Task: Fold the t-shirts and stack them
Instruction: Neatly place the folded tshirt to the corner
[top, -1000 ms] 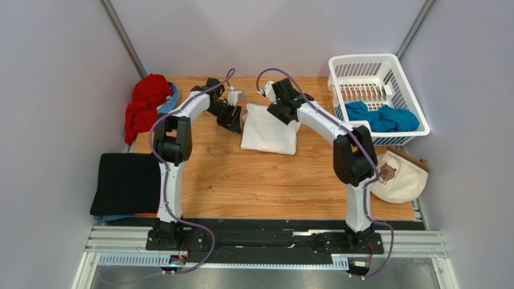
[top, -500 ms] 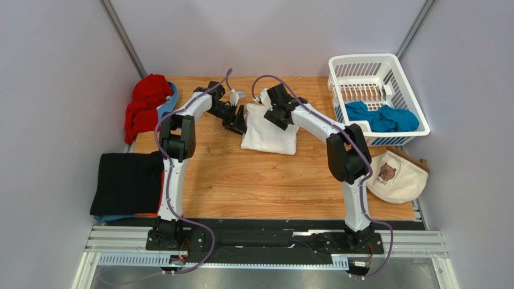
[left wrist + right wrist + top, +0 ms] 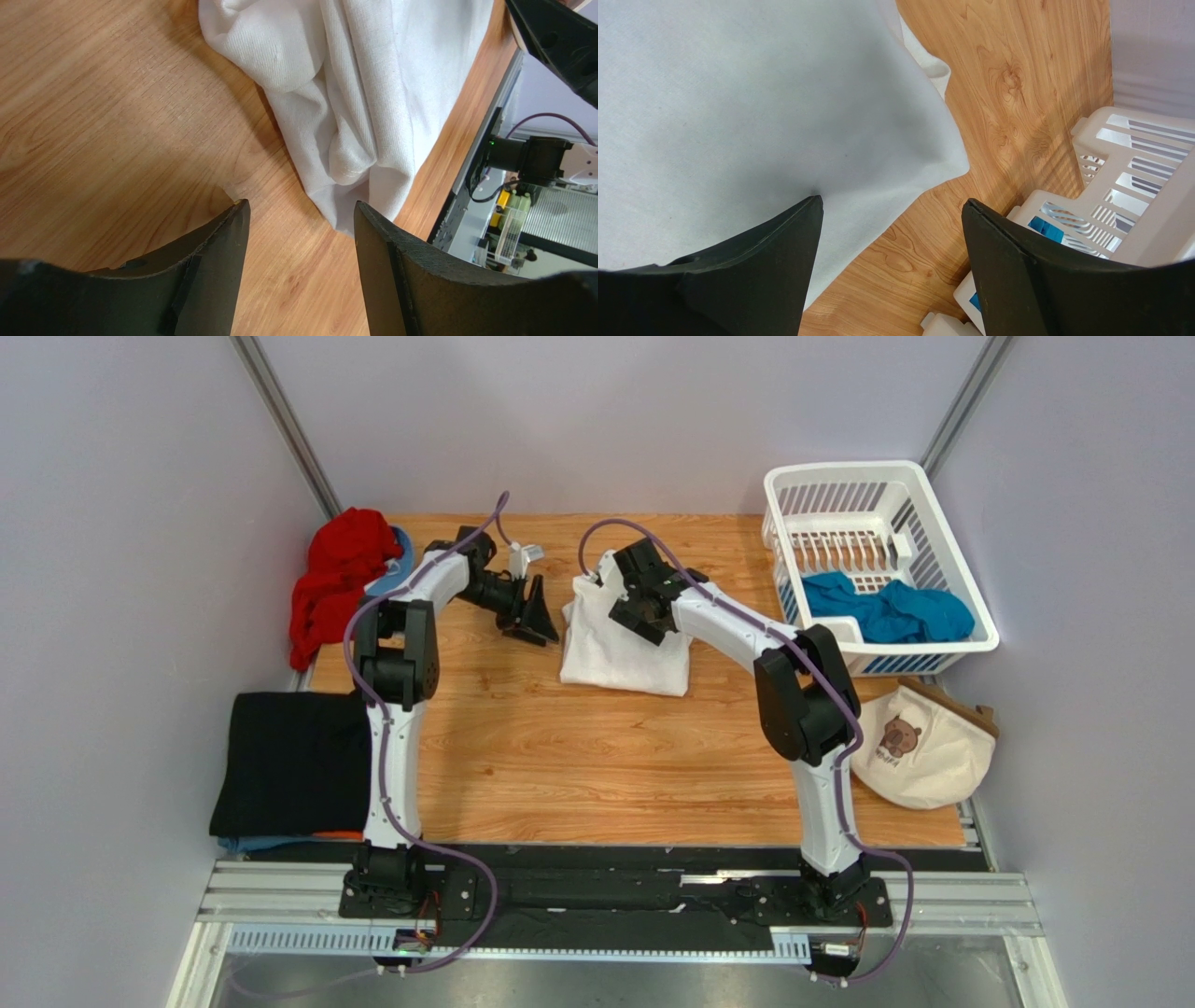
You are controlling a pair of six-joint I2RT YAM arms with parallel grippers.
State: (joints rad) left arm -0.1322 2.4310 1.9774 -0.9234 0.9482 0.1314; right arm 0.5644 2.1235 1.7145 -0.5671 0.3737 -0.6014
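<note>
A white t-shirt (image 3: 627,655) lies folded on the wooden table (image 3: 589,756), its print hidden. My left gripper (image 3: 533,616) is open and empty just left of the shirt's left edge; in the left wrist view (image 3: 298,231) bare wood lies between its fingers, with the bunched white shirt (image 3: 365,91) ahead. My right gripper (image 3: 638,613) is open over the shirt's far edge; in the right wrist view (image 3: 889,224) one finger is above the white cloth (image 3: 738,105). A black shirt (image 3: 292,763) lies at the left over an orange one (image 3: 337,835). A teal shirt (image 3: 891,611) lies in the basket.
A white plastic basket (image 3: 856,497) stands at the back right, also in the right wrist view (image 3: 1130,175). A red cloth (image 3: 337,581) is heaped at the back left. A cream bag with a bear picture (image 3: 933,745) sits at the right edge.
My left gripper has drawn back leftward, off the shirt's edge. My right gripper has shifted a little left and nearer, over the shirt's far edge. The shirt has not moved.
</note>
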